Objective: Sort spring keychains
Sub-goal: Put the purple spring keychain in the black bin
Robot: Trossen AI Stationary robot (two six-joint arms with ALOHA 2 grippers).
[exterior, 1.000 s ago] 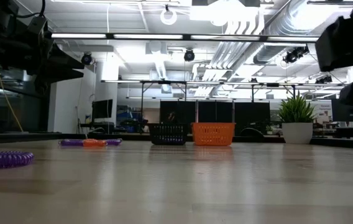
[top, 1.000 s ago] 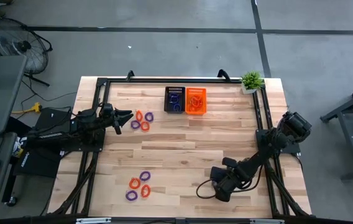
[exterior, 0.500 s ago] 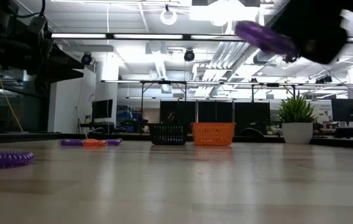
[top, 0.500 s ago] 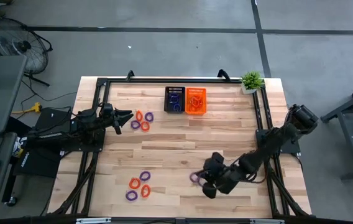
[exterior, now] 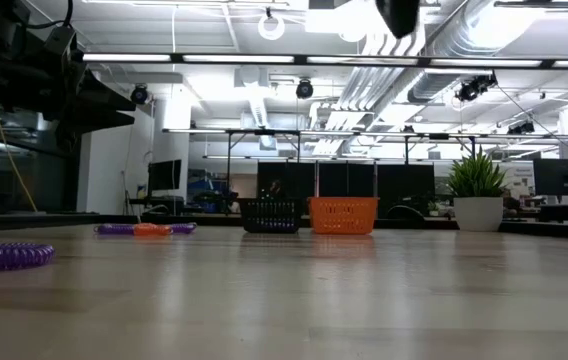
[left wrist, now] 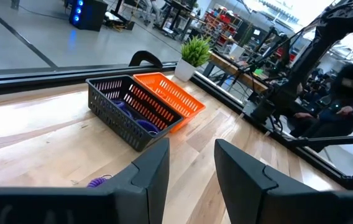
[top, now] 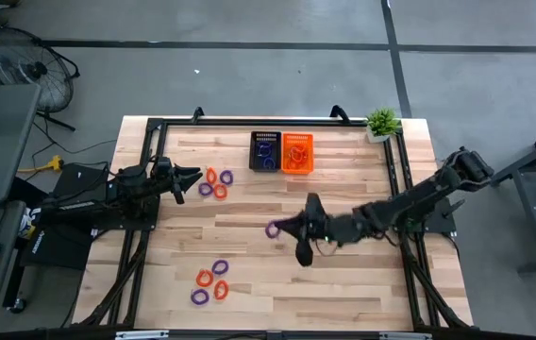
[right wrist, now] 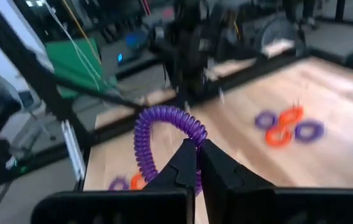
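My right gripper (top: 280, 228) is clenched on a purple keychain (top: 272, 229), pinching its coil between the fingertips (right wrist: 189, 163), and it holds the ring up above the middle of the table (top: 343, 184), off the wood. My right arm reaches in from the right edge toward the centre.

My left gripper (top: 192, 177) waits at the left side with its fingers (left wrist: 155, 171) parted and nothing between them, just beside a small cluster of orange and purple keychains (top: 216, 182) on the far left part of the table. A second cluster of keychains (top: 210, 281) lies near the front edge, left of centre.

At the far side stand a black basket (top: 265, 151) and an orange basket (top: 297, 153), touching side by side, with a potted plant (top: 381, 123) in the far right corner.
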